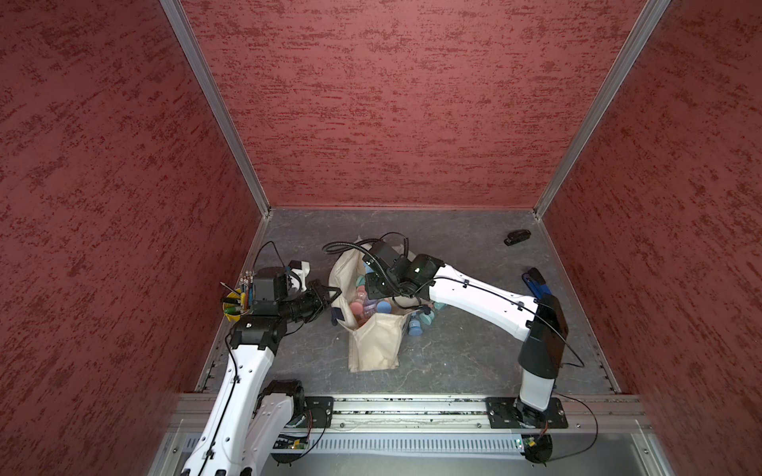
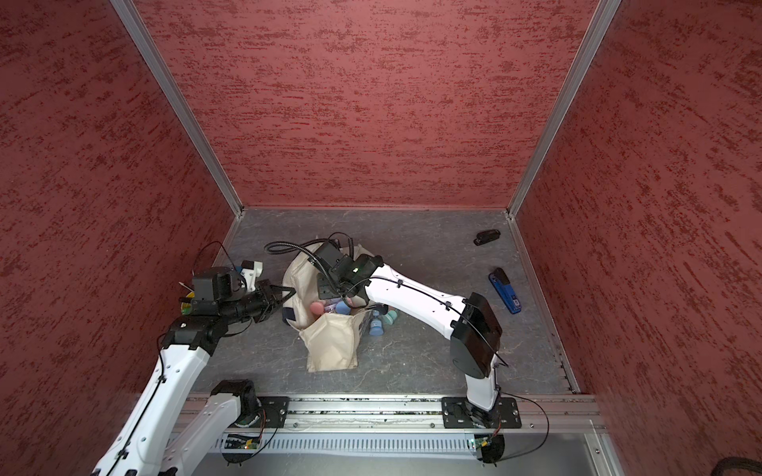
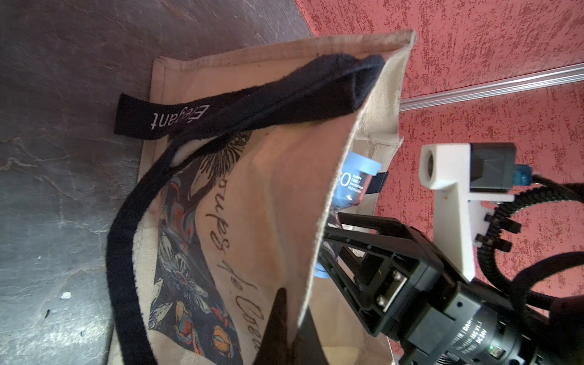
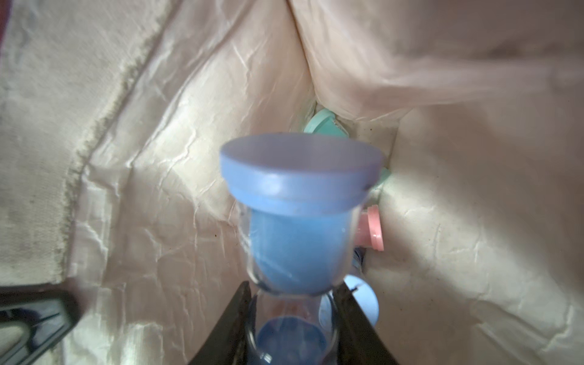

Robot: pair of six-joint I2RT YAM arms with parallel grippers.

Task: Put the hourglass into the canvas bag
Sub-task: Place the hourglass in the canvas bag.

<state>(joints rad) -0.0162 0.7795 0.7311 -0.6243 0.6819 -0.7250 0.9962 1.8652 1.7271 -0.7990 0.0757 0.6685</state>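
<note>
Pinching the blue hourglass [image 4: 300, 221] at its waist, the right gripper [image 4: 294, 294] hangs inside the canvas bag [image 1: 373, 346]; the left gripper [image 3: 292, 319] clamps its rim.

White arms [image 1: 474, 292], black joints [image 1: 544, 334], cables [image 1: 350, 246]

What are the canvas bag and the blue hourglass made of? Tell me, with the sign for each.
The canvas bag: woven cloth, matte cream, judging by its weave, stitched hems and soft folds; inside it looks crinkly and faintly shiny, perhaps coated. The hourglass: clear glossy bulbs, glass or plastic, cannot tell; matte blue cap, probably plastic.
</note>
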